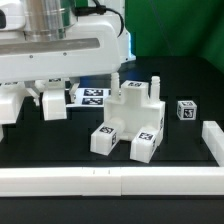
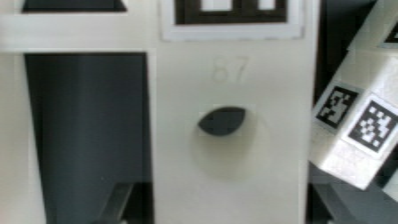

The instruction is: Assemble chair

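My gripper [image 1: 46, 36] is shut on a large white chair piece [image 1: 80, 58], on one of its two long chunky bars, held above the black table at the exterior view's left. In the wrist view this bar [image 2: 222, 150] fills the middle, with a dark round hole and a tag at one end; my dark fingers [image 2: 125, 205] press against both of its sides around the gripper [image 2: 222, 212]. The two white blocks [image 1: 54, 101] at the exterior view's left are the front ends of the held piece's two parallel bars. A second tagged white chair part [image 1: 132, 122], a block with stubby legs, stands on the table in the middle. A small tagged cube [image 1: 186, 110] lies to its right.
A long white border rail [image 1: 110, 181] runs along the front edge and another section [image 1: 212, 141] along the exterior view's right. The marker board [image 1: 92, 96] lies flat behind the standing part. A tagged white piece [image 2: 365, 125] shows beside the bar in the wrist view.
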You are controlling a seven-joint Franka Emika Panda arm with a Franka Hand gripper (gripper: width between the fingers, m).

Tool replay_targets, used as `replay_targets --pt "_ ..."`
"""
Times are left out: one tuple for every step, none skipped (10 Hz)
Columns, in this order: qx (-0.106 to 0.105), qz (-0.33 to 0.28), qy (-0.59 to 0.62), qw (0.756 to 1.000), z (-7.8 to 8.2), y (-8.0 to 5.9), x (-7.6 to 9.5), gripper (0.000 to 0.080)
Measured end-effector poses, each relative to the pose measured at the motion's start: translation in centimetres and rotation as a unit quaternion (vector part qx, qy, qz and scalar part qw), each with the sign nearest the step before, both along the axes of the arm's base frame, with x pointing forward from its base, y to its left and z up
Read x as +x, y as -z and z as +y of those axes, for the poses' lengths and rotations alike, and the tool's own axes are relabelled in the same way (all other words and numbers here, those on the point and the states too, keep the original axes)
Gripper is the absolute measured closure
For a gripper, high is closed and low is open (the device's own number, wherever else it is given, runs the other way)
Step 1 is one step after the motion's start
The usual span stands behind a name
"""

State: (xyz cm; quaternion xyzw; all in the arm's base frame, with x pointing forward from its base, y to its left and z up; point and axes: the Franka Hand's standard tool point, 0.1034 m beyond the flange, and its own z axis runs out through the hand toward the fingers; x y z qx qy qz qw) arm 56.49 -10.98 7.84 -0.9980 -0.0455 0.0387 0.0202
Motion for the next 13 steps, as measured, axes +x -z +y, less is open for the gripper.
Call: replay_targets --pt "-0.001 0.001 0.022 1.0 0.0 0.0 0.0 0.0512" --pt "-0.003 0.002 0.049 0.999 0.0 0.0 0.0 0.0512" --pt "-0.003 0.004 0.098 0.995 -0.5 0.0 -0.3 0.0512" --pt "-0.004 0.005 0.13 0.991 -0.5 -0.3 -0.5 0.0512" --pt "-0.004 0.007 0.167 0.986 -0.1 -0.9 -0.6 0.0512" --pt "-0.001 0.005 0.181 0.983 0.0 -1.7 -0.9 0.0512" --pt "0.001 0.003 0.183 0.983 0.2 -2.3 -1.0 0.0512" --pt "0.003 0.0 0.194 0.981 1.0 -3.0 -0.9 0.0512" --pt "0.006 -0.002 0.206 0.979 2.2 -3.9 -1.1 0.0512" --pt "0.008 -0.001 0.218 0.976 3.3 -4.5 -1.1 0.0512" --pt "0.007 0.001 0.216 0.976 3.2 -4.2 -1.2 0.0512" --pt "0.006 0.002 0.223 0.975 3.1 -4.1 -1.2 0.0511" --pt "0.006 0.002 0.221 0.975 3.2 -4.1 -1.2 0.0511"
